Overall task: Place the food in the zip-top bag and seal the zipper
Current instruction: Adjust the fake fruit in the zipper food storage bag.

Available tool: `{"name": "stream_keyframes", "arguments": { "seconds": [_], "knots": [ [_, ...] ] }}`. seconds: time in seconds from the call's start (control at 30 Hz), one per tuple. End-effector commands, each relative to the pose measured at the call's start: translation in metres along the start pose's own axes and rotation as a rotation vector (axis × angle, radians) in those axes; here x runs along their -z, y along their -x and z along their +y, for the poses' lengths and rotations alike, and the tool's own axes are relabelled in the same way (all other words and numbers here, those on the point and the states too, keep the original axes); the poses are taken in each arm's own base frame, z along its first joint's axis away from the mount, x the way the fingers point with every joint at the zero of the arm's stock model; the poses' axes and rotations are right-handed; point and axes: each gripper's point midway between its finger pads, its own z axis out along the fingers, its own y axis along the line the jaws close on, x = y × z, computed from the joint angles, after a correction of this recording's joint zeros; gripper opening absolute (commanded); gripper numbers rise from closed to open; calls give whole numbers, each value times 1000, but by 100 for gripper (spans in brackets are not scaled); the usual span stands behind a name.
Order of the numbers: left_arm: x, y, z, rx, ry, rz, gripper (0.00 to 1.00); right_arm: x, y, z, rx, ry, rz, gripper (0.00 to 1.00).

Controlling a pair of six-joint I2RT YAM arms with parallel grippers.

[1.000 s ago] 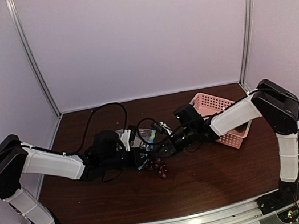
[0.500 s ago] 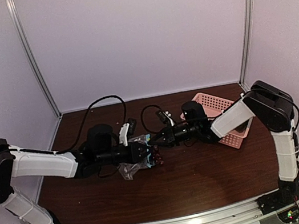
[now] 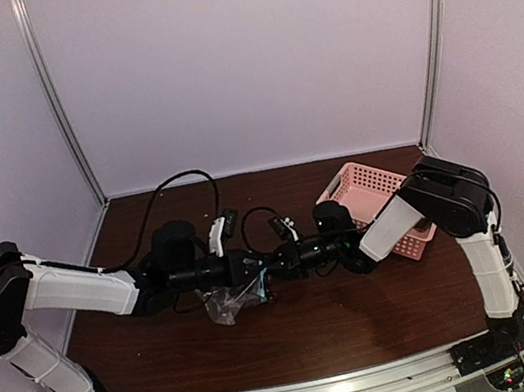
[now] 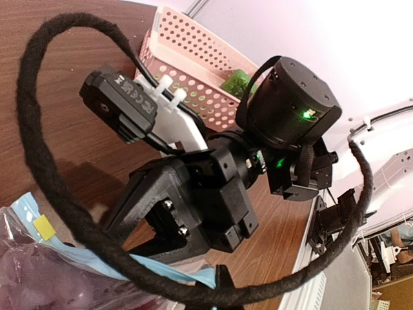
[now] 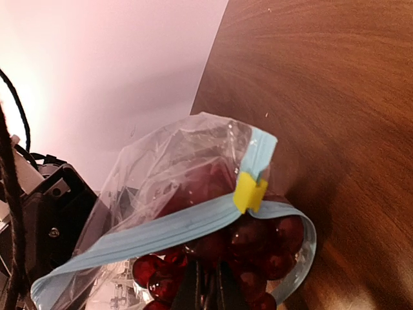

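- Change over last second: grapes [image 5: 226, 248] carried by right gripper [image 3: 272, 265] from above tabletop [image 3: 363, 310] into mouth of zip-top bag [image 5: 168, 161]; bag raised to meet them.
- Grapes now lodged inside loop of zipper [image 5: 148, 236], not yet fully in.
- Right fingers [image 5: 193, 294] seen pinched on bunch.
- Left gripper [image 3: 250, 265]: fingers hidden; grip on bag rim judged from bag hanging clear.
- Green vegetable [image 4: 235, 81] seen in pink basket [image 3: 382, 185]; second loading and sealing judged outstanding.
- Yellow slider [image 5: 250, 190] seen on zipper.
- CE marking on black wrist module [image 4: 119, 97] legible; bag print unreadable.
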Motion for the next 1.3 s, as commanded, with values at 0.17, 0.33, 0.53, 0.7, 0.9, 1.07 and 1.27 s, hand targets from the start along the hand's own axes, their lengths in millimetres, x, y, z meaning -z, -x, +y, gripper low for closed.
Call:
{"name": "stream_keyframes", "arguments": {
  "seconds": [0.17,0.33,0.53,0.7,0.9,1.07,1.27],
  "knots": [
    [17,-1,15,29,96,-61,0,-17,2,38,28,106,26,17],
    [29,-24,28,58,158,-44,0,-24,-22,22,43,13,98,35],
    [36,-44,42,66,229,-5,0,-4,-15,19,231,-180,160,51],
    [41,-47,47,52,258,-3,0,20,-8,19,336,-274,138,56],
    [44,-45,43,28,245,-10,0,9,-21,-18,309,-340,211,50],
    [43,-45,41,8,230,-9,0,-23,-48,-30,259,-288,313,42],
    [36,-47,32,-10,165,5,0,-47,-49,53,126,129,237,36]
  ]
}}
